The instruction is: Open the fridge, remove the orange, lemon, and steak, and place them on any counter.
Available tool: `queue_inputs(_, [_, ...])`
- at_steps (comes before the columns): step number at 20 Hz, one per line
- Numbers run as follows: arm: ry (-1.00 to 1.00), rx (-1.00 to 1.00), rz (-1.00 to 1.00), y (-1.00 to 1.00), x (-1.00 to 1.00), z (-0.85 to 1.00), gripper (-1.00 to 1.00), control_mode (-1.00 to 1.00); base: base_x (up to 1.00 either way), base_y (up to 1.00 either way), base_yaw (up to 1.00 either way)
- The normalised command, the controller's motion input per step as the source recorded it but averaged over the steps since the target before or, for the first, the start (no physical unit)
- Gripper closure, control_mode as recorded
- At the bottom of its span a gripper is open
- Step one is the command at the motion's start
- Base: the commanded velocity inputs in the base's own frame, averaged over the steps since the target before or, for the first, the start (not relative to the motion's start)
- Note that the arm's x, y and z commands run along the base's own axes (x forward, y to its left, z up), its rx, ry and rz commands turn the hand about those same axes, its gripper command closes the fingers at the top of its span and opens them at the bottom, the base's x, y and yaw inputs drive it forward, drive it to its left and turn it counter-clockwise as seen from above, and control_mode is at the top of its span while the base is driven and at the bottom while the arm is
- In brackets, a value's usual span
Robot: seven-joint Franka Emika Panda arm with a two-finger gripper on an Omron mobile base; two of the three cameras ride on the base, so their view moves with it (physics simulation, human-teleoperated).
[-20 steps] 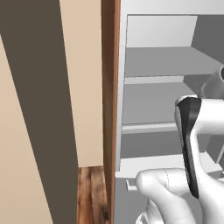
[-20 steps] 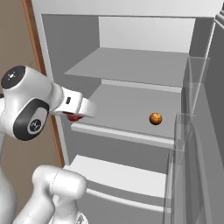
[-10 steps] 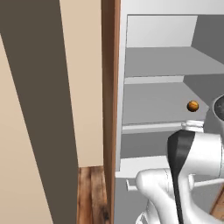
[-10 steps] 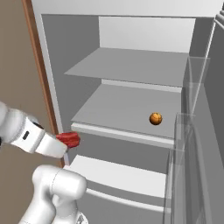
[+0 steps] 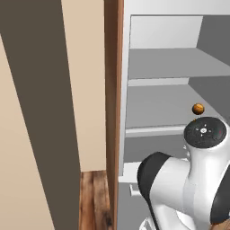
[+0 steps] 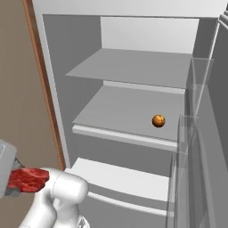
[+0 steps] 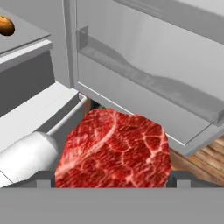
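Observation:
The fridge [image 6: 133,67] stands open, its grey shelves bare except for the orange [image 6: 158,120], a small ball on the middle shelf [image 5: 198,108]. My gripper [image 6: 18,181] is outside the fridge, low at the left, shut on the steak [image 6: 30,178], a red marbled slab. In the hand view the steak [image 7: 114,146] sits between the fingertips of the gripper [image 7: 111,181], and the orange [image 7: 5,25] lies far off at the top left. The lemon and the counter are out of view.
The open fridge door [image 7: 148,65] with its clear shelf rails stands close to the hand. The wide bottom drawer [image 6: 120,178] lies below the orange's shelf. A brown wooden cabinet side [image 5: 112,112] and a beige wall border the fridge on the left. Wood floor [image 5: 94,197] lies below.
The arm has pulled back out of the fridge, down and to the left, carrying the steak off the middle shelf. The orange has stayed in place.

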Motion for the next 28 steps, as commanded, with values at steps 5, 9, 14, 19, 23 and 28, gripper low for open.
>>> queue_inputs(5, [-0.01, 0.00, 0.00, 0.01, -0.20, 0.00, 1.00, 1.00, -0.80, 0.12, -0.02])
queue_inputs(9, [0.00, 0.00, 0.00, 0.00, 0.00, 0.00, 1.00, 1.00, -1.00, 0.36, -0.15])
queue_inputs(14, [0.00, 0.00, 0.00, 0.00, 0.00, 0.00, 1.00, 1.00, -1.00, 0.60, 0.00])
queue_inputs(19, [0.00, 0.00, 0.00, 0.00, 0.00, 0.00, 1.00, 1.00, -0.98, 0.38, -0.51])
queue_inputs(23, [0.00, 0.00, 0.00, 0.00, 0.00, 0.00, 1.00, 1.00, -0.32, 0.03, -0.82])
queue_inputs(28, [0.00, 0.00, 0.00, 0.00, 0.00, 0.00, 1.00, 1.00, 0.00, -0.16, -0.82])
